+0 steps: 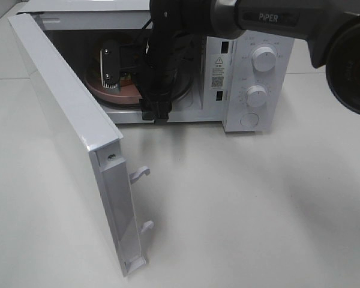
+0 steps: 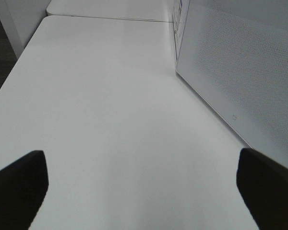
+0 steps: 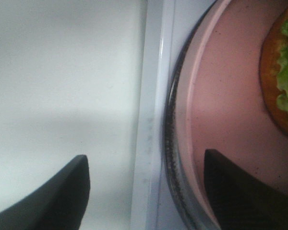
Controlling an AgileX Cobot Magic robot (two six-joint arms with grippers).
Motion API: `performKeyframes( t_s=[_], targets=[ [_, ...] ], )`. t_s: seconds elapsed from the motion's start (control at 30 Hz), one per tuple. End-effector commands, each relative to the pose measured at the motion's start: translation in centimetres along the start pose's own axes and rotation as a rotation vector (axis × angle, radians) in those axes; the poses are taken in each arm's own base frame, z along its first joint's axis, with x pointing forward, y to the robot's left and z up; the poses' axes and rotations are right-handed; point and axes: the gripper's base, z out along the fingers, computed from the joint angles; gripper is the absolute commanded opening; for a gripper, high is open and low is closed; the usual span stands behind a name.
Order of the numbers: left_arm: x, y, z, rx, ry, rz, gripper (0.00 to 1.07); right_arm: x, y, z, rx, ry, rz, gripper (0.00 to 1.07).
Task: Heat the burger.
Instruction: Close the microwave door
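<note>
Evidently soft and light, the lettuce-layered burger (image 3: 281,81) sat on a round pink plate (image 3: 221,96) inside the white microwave (image 1: 276,114); the right gripper (image 3: 145,160) gaped empty astride the rim (the safer handhold).

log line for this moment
burger: on pink plate in microwave | door: open | right fingers: apart at plate rim | left fingers: apart

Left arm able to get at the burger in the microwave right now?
Probably not. The open door appears to stand between the left gripper and the cavity, and the right arm fills the opening in front of the burger.
</note>
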Motion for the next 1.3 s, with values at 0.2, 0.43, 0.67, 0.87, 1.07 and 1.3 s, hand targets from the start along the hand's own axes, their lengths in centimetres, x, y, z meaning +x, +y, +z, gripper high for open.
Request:
performKeyframes(
  t_s=[0.2, 0.43, 0.67, 0.87, 1.07, 1.3],
  targets=[
    [0.0, 0.0, -0.2, 0.002, -0.028, 0.000, 1.02, 0.0, -0.4, -1.3, -0.005, -0.011, 0.025, 0.69],
    [0.0, 0.0, -0.2, 0.002, -0.028, 0.000, 1.02, -0.2, -0.6, -2.6, -0.004, -0.022, 0.039, 0.69],
    [0.0, 0.0, -0.2, 0.002, -0.028, 0.000, 1.02, 0.7, 1.5, -3.7, -0.022, -0.024, 0.032, 0.69],
    [0.0, 0.0, -0.2, 0.002, -0.028, 0.000, 1.02, 1.0, 2.1, -4.8, -0.019, -0.025, 0.040, 0.69],
    [0.0, 0.0, -0.2, 0.002, -0.028, 0.000, 1.02, 1.5, 3.0, -6.3, -0.012, -0.026, 0.043, 0.69],
    [0.0, 0.0, -0.2, 0.002, -0.028, 0.000, 1.02, 2.9, 5.6, -8.4, -0.024, 0.000, 0.037, 0.69]
  ],
)
